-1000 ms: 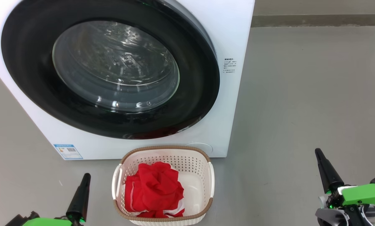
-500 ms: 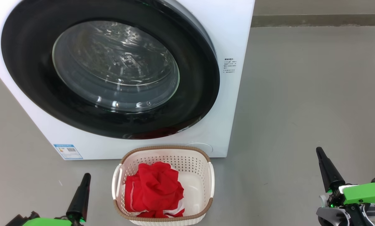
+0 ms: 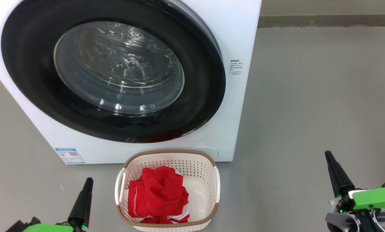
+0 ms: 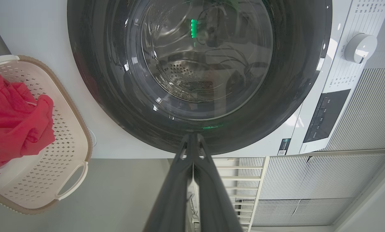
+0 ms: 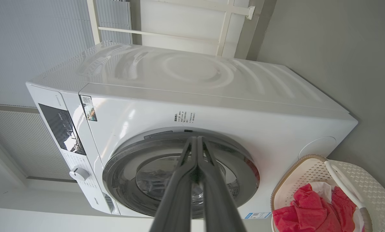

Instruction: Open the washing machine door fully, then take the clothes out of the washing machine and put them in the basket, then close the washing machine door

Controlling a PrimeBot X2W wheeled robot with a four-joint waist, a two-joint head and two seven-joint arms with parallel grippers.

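The white washing machine (image 3: pixel 234 38) stands at the upper left of the head view, its round black-rimmed door (image 3: pixel 34 51) shut flat against the front. Through the glass the steel drum (image 4: pixel 186 74) shows. In front of the machine on the floor sits the cream basket (image 3: pixel 208 214) with the red clothes (image 3: pixel 158 195) bunched inside. My left gripper (image 3: pixel 89 181) is shut and empty at the lower left, beside the basket. My right gripper (image 3: pixel 328 154) is shut and empty at the lower right, well apart from the basket. The fingers (image 4: pixel 208 180) (image 5: pixel 179 190) lie pressed together in both wrist views.
Grey floor (image 3: pixel 308 96) stretches to the right of the machine up to a wall base (image 3: pixel 328 21). A blue label (image 3: pixel 69 155) sits at the machine's lower left front. The control panel with a white knob (image 4: pixel 360 47) shows in the left wrist view, with white slatted panels (image 4: pixel 366 112) behind.
The right gripper has stayed in place. Nothing has moved.
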